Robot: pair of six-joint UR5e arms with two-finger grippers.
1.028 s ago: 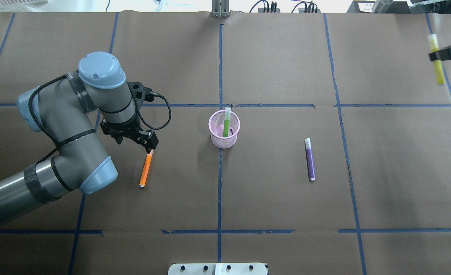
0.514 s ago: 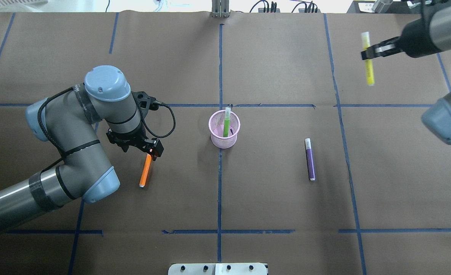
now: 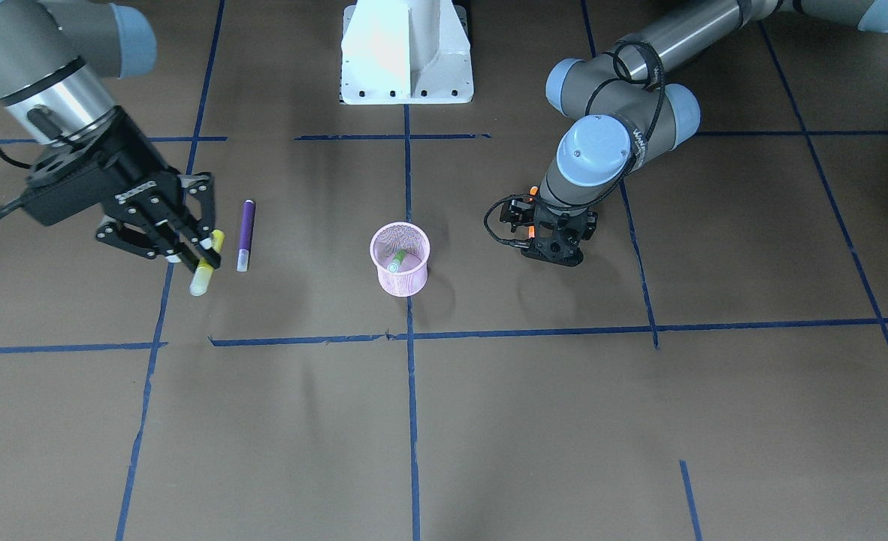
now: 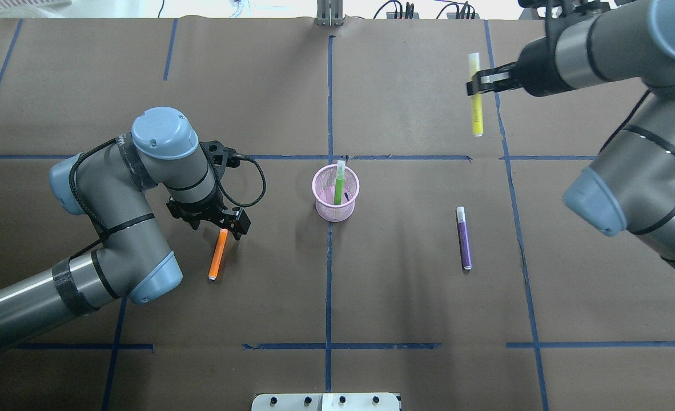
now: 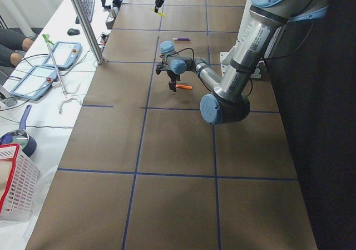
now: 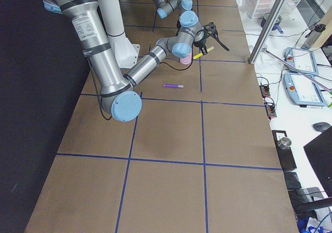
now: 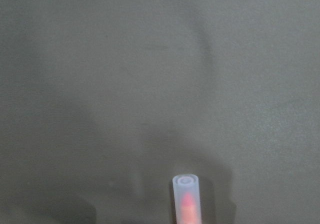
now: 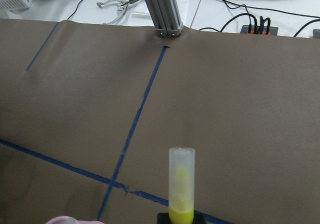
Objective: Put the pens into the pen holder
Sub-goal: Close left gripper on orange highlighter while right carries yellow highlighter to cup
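1. My right gripper [image 4: 475,85] is clamped on the slim yellow marker pen [image 4: 477,114], which it holds in the air, well apart from the small round pink wire-mesh pen holder [image 4: 330,214].
2. I'd centre the pen above the rim, tip down, clear of the green pen [image 4: 338,193] standing inside, and release it low.
3. My left gripper [image 4: 233,224] sits at one end of the slim orange pen [image 4: 218,257], which lies on the table. It is open and does not grip the pen.

Pen holder [image 4: 329,212]: round pink wire-mesh cup, upright, between the two jaw sets, nearer left gripper [image 4: 232,227].
Green pen [image 4: 338,191]: standing inside holder, pale cap up.
Orange pen [image 4: 218,257]: flat on table, cap end at left jaws.
Purple pen [image 4: 463,240]: flat, well apart from both jaw sets.
Yellow pen [image 4: 477,114]: pinched below cap in right gripper [image 4: 473,87], off table.
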